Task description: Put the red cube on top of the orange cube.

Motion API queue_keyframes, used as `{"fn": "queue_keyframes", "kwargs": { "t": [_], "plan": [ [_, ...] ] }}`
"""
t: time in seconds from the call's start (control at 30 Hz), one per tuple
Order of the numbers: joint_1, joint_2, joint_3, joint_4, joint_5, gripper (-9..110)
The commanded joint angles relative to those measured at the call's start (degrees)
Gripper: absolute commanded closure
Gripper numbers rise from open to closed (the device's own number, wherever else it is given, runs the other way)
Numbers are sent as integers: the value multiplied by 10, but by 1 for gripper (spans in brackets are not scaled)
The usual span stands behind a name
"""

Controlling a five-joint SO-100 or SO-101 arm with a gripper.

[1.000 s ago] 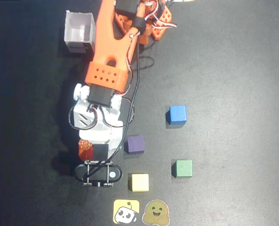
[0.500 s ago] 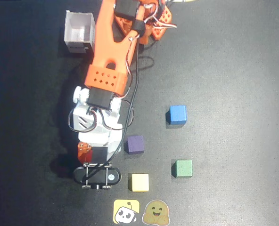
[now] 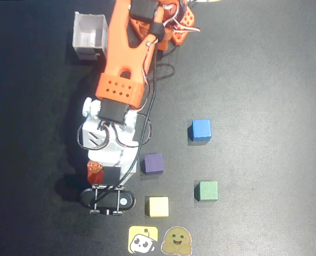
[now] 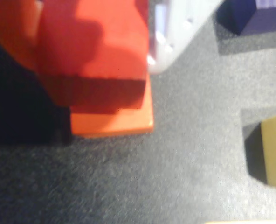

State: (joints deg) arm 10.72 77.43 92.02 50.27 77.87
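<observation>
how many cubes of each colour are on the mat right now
red cube: 1, held over the orange one
orange cube: 1
blue cube: 1
purple cube: 1
green cube: 1
yellow cube: 1
total: 6 cubes

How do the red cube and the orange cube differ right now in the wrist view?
Colour: the red cube is a deeper red; the orange cube is lighter and more orange.
Position: the red cube is above the orange cube and covers most of it; only the orange cube's lower strip shows.
Light: the red cube's lower face is dark with shadow; the orange cube's visible strip is bright.
Shared: both plain, matte and straight-edged.
</observation>
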Motion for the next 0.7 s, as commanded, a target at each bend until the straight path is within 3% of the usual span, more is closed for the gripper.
{"fn": "queue_keyframes", "kwargs": {
  "t": [0.0,0.67],
  "plan": [
    [-5,4,-36,-9,5,99],
    [-5,-26,-45,-21,11,96]
  ]
}}
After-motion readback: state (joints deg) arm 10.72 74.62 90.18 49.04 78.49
